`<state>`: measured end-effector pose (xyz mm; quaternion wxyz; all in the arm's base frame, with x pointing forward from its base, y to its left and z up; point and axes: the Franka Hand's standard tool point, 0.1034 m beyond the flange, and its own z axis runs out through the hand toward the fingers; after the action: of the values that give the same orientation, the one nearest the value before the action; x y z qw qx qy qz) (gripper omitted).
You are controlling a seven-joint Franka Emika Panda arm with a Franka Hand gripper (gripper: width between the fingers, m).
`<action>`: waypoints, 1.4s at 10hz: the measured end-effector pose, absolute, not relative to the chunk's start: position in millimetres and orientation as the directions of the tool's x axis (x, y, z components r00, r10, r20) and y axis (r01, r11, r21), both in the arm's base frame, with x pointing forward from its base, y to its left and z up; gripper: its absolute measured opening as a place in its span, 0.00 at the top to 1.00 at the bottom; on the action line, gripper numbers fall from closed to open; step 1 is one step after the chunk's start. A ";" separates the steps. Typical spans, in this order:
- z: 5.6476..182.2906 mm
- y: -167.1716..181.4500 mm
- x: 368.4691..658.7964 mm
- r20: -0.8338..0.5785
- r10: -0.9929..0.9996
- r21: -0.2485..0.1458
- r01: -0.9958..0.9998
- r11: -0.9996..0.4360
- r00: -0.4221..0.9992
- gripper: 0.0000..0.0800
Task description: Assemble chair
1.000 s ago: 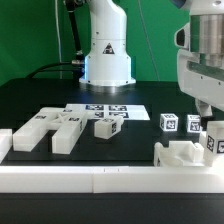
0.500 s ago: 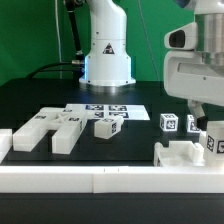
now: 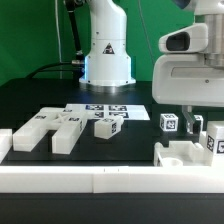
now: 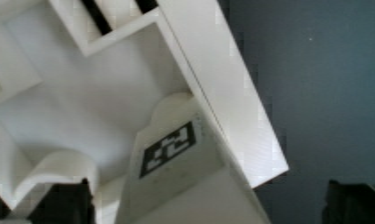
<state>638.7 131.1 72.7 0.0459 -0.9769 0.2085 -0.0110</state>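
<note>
In the exterior view I see the gripper (image 3: 193,128) hanging open at that view's right, jaws apart with a tagged white post between them; it sits above a notched chair part (image 3: 183,153), clear of it; that part rests on the table (image 3: 30,100) against the rail (image 3: 100,180); small tagged cubes stand just beside the gripper on the view's left; the notched blocks (image 3: 50,128) and a small block (image 3: 108,126) lie well apart from it, toward the view's left, near the marker board (image 3: 110,108).

In the wrist view the dark fingers (image 4: 362,200) stand wide at either side; the white chair part fills the space beneath them, its tag (image 4: 166,148) facing the camera; I cannot tell any contact there.
</note>
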 end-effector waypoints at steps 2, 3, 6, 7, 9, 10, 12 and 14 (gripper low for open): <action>72.6 131.0 638.6 0.016 -0.281 -0.090 -0.278 -0.956 0.960 0.19; 72.5 129.6 638.8 0.026 -0.183 -0.083 -0.181 -0.980 0.983 0.19; 72.3 126.4 639.2 0.041 -0.005 -0.058 -0.003 -0.998 0.999 0.34; 72.3 126.2 639.2 0.041 -0.012 -0.058 -0.009 -0.998 0.999 0.34; 72.3 126.1 639.2 0.041 -0.012 -0.058 -0.010 -0.998 0.999 0.64; 72.3 126.1 639.2 0.040 -0.028 -0.058 -0.026 -0.998 0.999 0.64; 72.3 125.7 639.3 0.034 -0.118 -0.068 -0.116 -0.991 0.992 0.64; 72.4 124.5 639.6 0.017 -0.313 -0.081 -0.310 -0.947 0.950 0.64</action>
<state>639.6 124.5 72.4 0.0386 -0.9866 0.1579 -0.0148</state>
